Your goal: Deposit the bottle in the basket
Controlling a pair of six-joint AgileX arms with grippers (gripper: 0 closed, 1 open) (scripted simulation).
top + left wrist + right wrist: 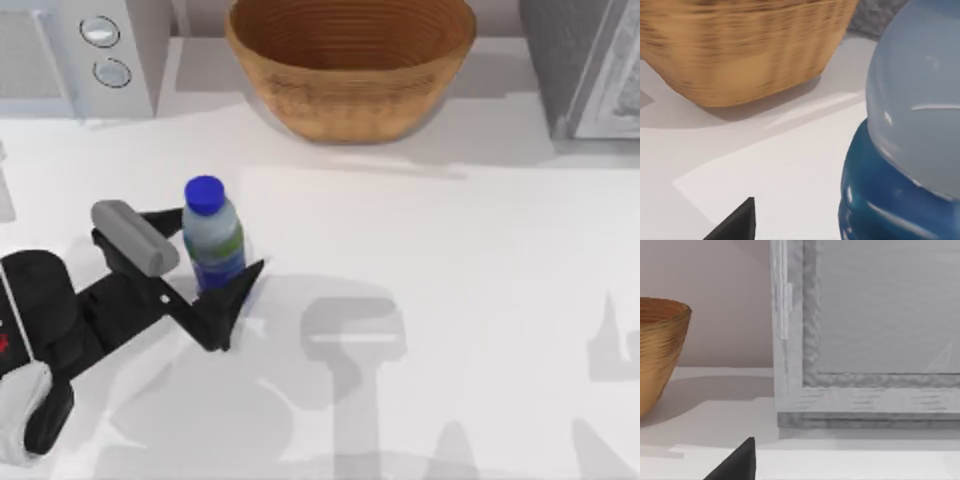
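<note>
Bottle look: the bottle [212, 236] is small, of clear plastic, with a round blue cap, a pale shoulder, a green and blue label band and a blue lower part; in the left wrist view its rounded clear body [920, 100] bulges over a glossy ribbed blue base.
Bottle place: it stands upright on the table [450, 270], left of centre in the top view, at about 7 o'clock from the basket [350, 65] and well apart from it.
Writing: the label's print is too small to read; no brand can be made out.
Basket: wide, round and bowl-shaped, woven tan-brown wicker with ribbed rings inside, at 12 o'clock on the table's far edge; the left wrist view shows its banded outer wall [740, 50].
Left gripper: the left gripper [205, 262] reaches in from 8 o'clock, jaws spread wide to either side of the bottle, one black finger beside the base, the other behind the body; whether they press on it cannot be told.
Right arm: a black fingertip [737, 462] shows low in its wrist view, facing the basket's rim [660, 345] and a grey framed panel [865, 335]; how its jaws stand cannot be told.
Surfaces: smooth white tabletop, a white appliance with two round dials [100, 45] at 10 o'clock, a mottled grey block [585, 65] at 2 o'clock.
</note>
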